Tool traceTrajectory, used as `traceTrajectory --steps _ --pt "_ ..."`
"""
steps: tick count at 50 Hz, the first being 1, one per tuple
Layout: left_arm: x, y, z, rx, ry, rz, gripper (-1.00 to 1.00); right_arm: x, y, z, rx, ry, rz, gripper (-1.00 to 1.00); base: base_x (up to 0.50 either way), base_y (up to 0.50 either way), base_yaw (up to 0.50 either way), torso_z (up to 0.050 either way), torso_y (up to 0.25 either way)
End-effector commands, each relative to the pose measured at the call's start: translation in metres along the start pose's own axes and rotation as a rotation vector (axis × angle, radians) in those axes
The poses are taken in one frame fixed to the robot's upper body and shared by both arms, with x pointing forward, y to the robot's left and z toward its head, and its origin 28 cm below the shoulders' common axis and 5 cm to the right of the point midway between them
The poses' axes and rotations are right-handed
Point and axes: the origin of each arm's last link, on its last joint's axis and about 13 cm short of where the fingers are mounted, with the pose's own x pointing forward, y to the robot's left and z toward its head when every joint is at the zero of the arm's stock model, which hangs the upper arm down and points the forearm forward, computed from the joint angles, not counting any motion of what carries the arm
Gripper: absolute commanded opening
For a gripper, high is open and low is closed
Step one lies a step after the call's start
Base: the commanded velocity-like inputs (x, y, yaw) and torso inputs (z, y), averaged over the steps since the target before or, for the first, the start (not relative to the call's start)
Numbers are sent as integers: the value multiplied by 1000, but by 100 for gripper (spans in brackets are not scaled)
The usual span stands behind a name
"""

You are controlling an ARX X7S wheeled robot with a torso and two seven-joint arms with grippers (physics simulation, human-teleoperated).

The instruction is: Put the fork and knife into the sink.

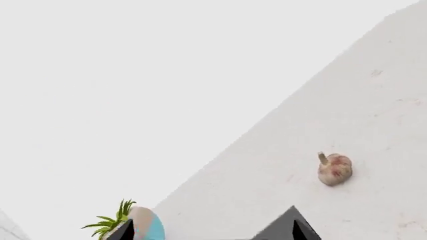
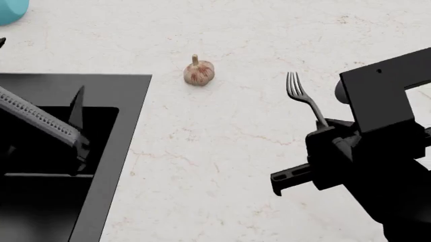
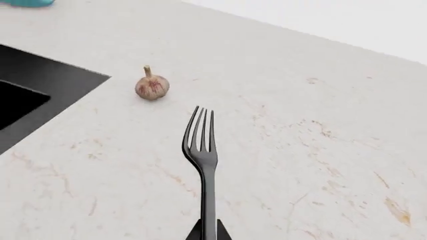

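White counter (image 2: 222, 166): only left wrist view shows plant (image 1: 110, 224) beyond garlic (image 1: 334, 169).

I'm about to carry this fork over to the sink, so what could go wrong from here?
1. The right gripper holds the fork only by its handle end, so it could pivot or slip in the fingers.
2. The garlic bulb lies on the counter between fork and sink; a low sweep could knock it.
3. The left arm is over the basin, so they might collide.
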Motion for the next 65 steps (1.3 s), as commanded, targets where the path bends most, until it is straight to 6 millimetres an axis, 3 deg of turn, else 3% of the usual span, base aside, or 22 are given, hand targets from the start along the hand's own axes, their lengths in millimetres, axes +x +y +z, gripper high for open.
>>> traceTrajectory --steps 1,9,17,33,65 --pt "44 38 20 485 -162 73 100 -22 12 36 -118 -126 61 -100 0 0 0 0 0" --pt "61 45 27 800 -296 102 100 -28 24 45 -151 -196 110 -100 0 0 0 0 0" --pt "71 40 34 950 -416 69 100 -33 35 53 -179 -237 157 -100 0 0 0 0 0" --pt "73 14 33 1041 -524 -1 100 -20 41 72 -203 -300 220 -100 0 0 0 0 0" --pt "77 7 54 1026 -643 18 100 -13 42 93 -207 -363 261 -100 0 0 0 0 0"
